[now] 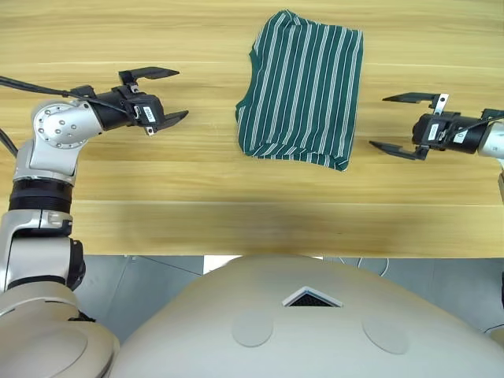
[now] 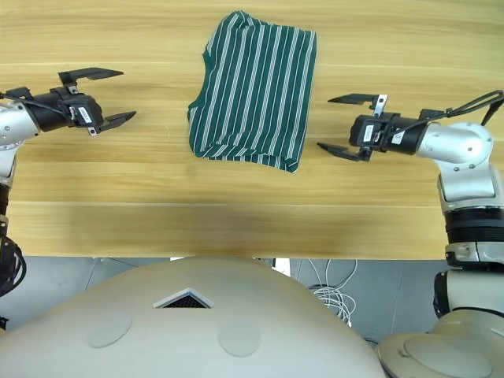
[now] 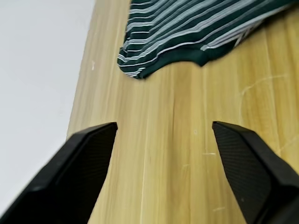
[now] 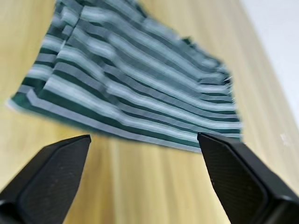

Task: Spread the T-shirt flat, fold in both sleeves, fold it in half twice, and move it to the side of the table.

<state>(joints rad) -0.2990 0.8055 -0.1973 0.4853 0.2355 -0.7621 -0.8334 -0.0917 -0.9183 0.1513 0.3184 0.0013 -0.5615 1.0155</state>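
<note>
- A dark green T-shirt (image 1: pixel 301 89) with thin white stripes lies on the light wooden surface (image 1: pixel 197 181). It is folded into a compact, roughly rectangular shape.
- It sits toward the far edge of the surface, well back from the near edge and about midway between the left and right sides.
- Its stripes run from far to near. The near hem is slightly uneven, and the near-right corner dips lowest.
- The right wrist view shows stacked layers of cloth along one edge of the T-shirt.
- The left end effector (image 1: pixel 181 94) hangs over bare wood on the shirt's left, pointing at it but well apart from it. Its two black fingers (image 3: pixel 88 158) are spread wide with nothing between them.
- The right end effector (image 1: pixel 378 122) hangs on the shirt's right side, near its near-right corner, and points inward. It is closer to the cloth than the left one, yet not touching it. Its fingers (image 4: pixel 238 172) are likewise spread wide and hold nothing.
- The two end effectors face each other with the shirt between them.
</note>
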